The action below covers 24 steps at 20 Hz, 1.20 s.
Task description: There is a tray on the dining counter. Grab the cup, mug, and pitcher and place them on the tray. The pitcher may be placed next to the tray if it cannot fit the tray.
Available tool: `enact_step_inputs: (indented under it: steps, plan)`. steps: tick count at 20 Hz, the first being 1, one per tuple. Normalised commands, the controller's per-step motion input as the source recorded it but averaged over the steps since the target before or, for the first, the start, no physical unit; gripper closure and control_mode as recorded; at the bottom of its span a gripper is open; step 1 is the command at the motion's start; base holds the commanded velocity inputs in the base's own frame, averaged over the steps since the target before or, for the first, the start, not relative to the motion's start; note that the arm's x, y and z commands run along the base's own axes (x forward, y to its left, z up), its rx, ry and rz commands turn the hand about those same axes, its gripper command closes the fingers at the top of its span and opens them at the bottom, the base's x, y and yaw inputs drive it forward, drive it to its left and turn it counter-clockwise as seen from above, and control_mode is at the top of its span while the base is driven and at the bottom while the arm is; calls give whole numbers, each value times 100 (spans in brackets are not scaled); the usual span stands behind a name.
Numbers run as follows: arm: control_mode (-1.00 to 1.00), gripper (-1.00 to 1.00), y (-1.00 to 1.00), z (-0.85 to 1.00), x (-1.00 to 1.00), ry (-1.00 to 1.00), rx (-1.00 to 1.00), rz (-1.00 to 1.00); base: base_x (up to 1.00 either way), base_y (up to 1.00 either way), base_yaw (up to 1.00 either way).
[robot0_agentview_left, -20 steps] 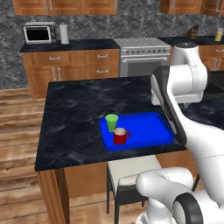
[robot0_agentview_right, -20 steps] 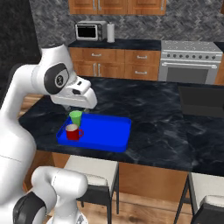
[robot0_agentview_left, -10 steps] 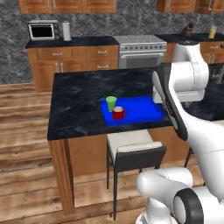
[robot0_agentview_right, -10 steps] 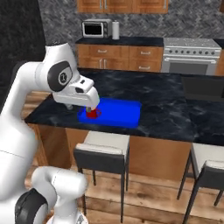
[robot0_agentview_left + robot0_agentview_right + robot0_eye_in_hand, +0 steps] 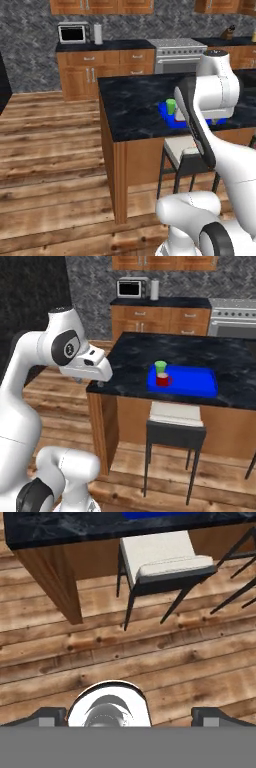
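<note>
Sitting on the dark marbled counter (image 5: 225, 358), the blue tray (image 5: 195, 382) is carrying the green cup (image 5: 160, 367) and the red mug (image 5: 162, 380) at one end, the mug just beside the cup and nearer the counter's stool-side edge. In the left base view the white arm is covering most of the tray (image 5: 165, 111); the cup (image 5: 171, 105) is peeking out beside the arm, and the mug is hidden behind it. The pitcher is not something that can be made out on the counter.

The fingers (image 5: 130, 716) are pointing down at the wooden floor (image 5: 165, 657), well apart from the tray and short of the counter's edge. Their two dark tips are barely rising above the bottom of the hand view and are standing wide apart with nothing between them. Ahead of the fingers, a white-cushioned stool (image 5: 160, 559) is standing tucked against the counter, and a sliver of the tray (image 5: 155, 514) is being cut off by the top edge. In the right base view the fingertips are poking out below the hand.
</note>
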Motion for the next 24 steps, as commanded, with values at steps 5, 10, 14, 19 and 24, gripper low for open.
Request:
enact_step_inputs:
  steps: [5,10,14,19,24]
  plan:
    - [100,-100,0,0,0,0,0,0,5,100,0]
    - [100,-100,0,0,0,0,0,0,41,100,0]
    - [100,-100,0,0,0,0,0,0,76,100,0]
    - [100,-100,0,0,0,0,0,0,97,100,0]
    - [100,-100,0,0,0,0,0,0,100,94,-10]
